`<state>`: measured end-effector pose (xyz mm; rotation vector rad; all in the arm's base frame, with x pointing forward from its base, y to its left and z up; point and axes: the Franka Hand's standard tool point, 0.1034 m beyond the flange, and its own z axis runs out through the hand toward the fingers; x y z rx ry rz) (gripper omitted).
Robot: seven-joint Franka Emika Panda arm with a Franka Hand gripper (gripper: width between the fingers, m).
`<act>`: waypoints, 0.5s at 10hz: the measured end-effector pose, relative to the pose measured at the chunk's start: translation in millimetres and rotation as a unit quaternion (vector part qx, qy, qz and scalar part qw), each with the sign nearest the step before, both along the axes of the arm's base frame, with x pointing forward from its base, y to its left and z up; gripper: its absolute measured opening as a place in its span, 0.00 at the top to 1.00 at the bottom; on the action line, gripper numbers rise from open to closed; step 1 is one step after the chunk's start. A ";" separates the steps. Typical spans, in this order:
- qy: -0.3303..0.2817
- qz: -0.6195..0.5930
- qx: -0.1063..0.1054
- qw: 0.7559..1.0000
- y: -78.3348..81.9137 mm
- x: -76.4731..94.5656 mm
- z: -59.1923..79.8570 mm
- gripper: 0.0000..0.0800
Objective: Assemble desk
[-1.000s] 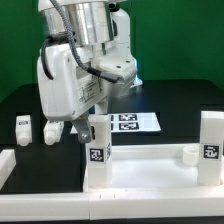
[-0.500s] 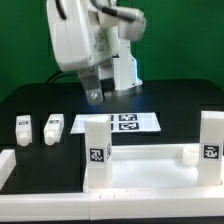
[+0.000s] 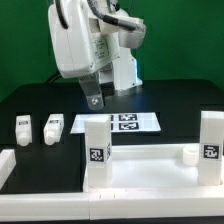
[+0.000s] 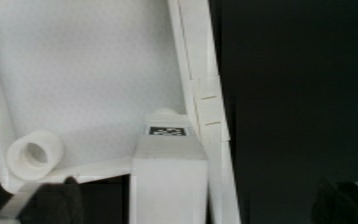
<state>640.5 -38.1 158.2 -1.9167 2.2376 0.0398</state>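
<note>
White plastic desk kit, part-built, sits on a black table [image 3: 180, 105]. The wide flat white tabletop slab [image 3: 150, 172] lies at the front of the exterior view. Two short white rectangular block legs stand upright on it. The left standing leg [image 3: 97, 148] is toward the exterior view's left and the right standing leg [image 3: 210, 140] is at the far right, each with a black-and-white square tag facing the camera. A small white round socket [image 3: 188, 153] sits on the slab just beside the right standing leg.

Two more small white tagged blocks, the loose legs [image 3: 23, 127] [image 3: 53, 128], lie on the table at the exterior view's left. They are side by side, not touching, and off the slab. The marker board [image 3: 128, 122], thin, flat and white with tags, lies on the table behind the left standing leg.

The big white robot arm [image 3: 75, 40] reaches in from the top. Its two-finger gripper [image 3: 93, 97] hangs in the air above the table, behind the left standing leg, touching nothing.

In the wrist view the dark fingertips [image 4: 55, 195] are spread wide with nothing clamped between them, so the jaws are apart and empty. Below them are the slab surface, one round socket and a tagged leg top beside black table.
</note>
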 end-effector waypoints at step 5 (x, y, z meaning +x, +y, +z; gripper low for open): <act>0.015 0.043 0.005 0.999 40.6 -36.6 4.2 0.19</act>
